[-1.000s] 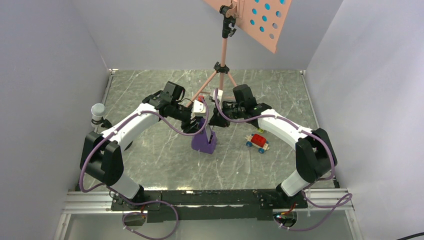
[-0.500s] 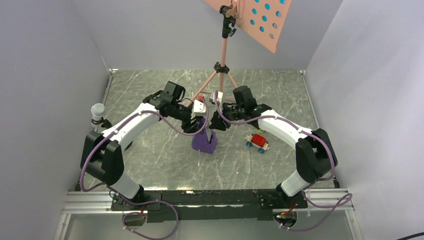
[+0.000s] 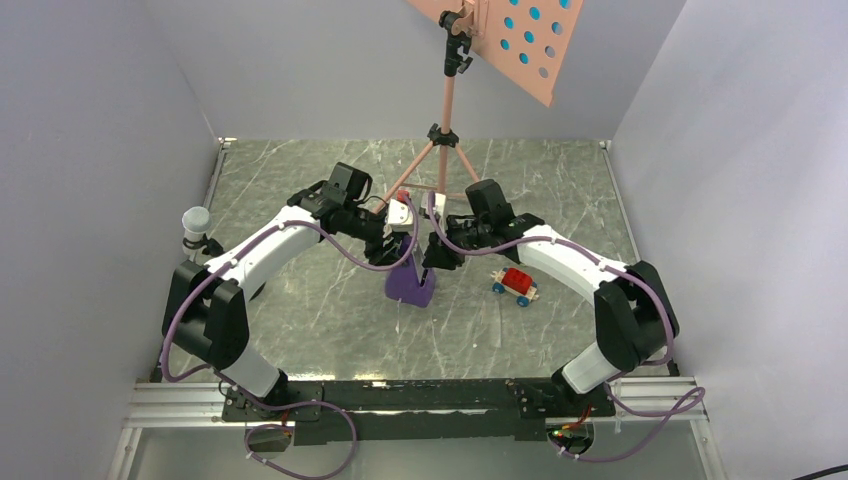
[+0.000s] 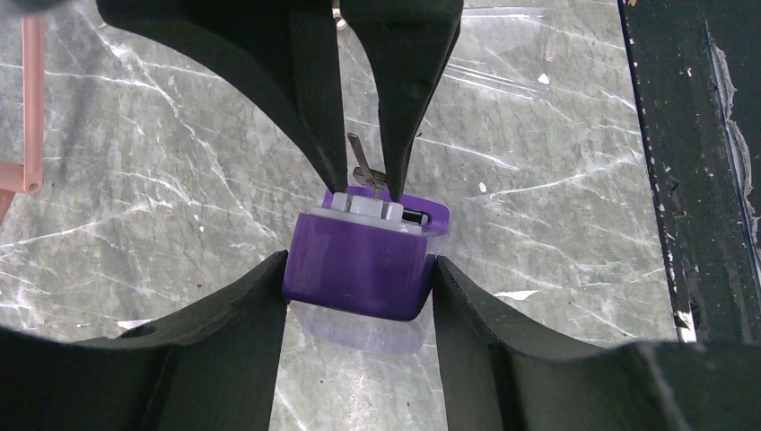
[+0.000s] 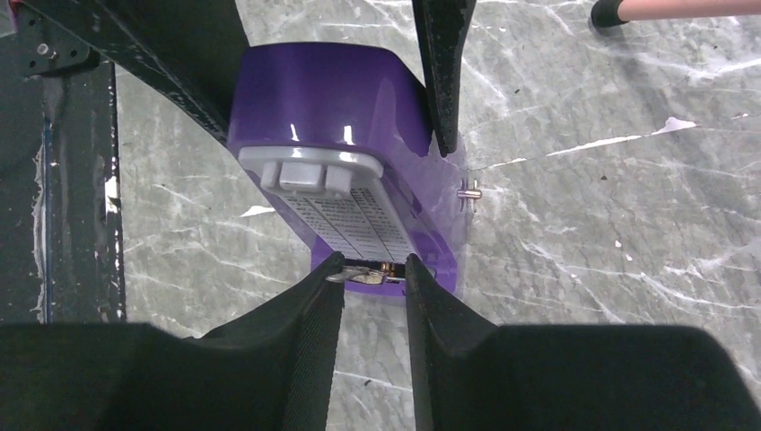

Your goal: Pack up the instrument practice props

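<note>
left gripper (image 4: 359, 265) clamped on purple metronome (image 3: 409, 283), steadying it. right gripper (image 5: 373, 265) straddles pendulum (image 4: 359, 154), cannot tell if pinching. next, likely: stow pendulum gently, then pack.

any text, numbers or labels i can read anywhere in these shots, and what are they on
None legible.
The grey scale panel on the purple metronome carries rows of fine markings, too small and blurred to read.
Nothing else shows any lettering.
</note>
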You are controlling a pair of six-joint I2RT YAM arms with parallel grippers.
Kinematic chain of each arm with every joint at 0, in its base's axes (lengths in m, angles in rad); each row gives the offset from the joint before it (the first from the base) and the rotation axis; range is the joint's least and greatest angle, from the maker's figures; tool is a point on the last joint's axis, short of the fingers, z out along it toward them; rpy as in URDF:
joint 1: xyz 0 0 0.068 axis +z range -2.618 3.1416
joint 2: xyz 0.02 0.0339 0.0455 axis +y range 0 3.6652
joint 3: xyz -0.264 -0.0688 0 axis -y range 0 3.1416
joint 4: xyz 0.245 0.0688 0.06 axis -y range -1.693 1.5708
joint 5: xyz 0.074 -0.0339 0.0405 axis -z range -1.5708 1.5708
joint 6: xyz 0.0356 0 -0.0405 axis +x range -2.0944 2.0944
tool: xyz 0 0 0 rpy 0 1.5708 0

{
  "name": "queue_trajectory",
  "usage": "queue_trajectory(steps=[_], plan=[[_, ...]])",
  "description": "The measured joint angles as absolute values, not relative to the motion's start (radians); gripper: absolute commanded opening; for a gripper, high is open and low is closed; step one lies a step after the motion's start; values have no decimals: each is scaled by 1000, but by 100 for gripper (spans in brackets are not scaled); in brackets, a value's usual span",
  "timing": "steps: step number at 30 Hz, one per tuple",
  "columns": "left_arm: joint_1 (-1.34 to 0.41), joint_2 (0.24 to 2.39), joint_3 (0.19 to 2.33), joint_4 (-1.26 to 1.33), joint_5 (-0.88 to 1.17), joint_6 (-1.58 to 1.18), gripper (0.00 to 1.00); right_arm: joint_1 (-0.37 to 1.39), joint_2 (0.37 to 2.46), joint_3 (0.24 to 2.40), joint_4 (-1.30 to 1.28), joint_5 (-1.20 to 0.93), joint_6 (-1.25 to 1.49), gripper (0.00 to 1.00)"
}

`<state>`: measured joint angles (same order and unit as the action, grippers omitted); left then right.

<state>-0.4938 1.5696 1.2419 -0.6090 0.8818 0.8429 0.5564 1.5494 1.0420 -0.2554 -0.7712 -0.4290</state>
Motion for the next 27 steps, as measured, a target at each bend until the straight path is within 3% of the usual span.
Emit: queue_trajectory(steps=[13, 27], plan=[[-494, 1570, 1242, -608, 883, 843, 1, 556, 1536, 1036, -257, -758, -436, 30], [-494, 1575, 1242, -602, 886, 842, 1, 556, 1536, 1034, -258, -716, -443, 15]])
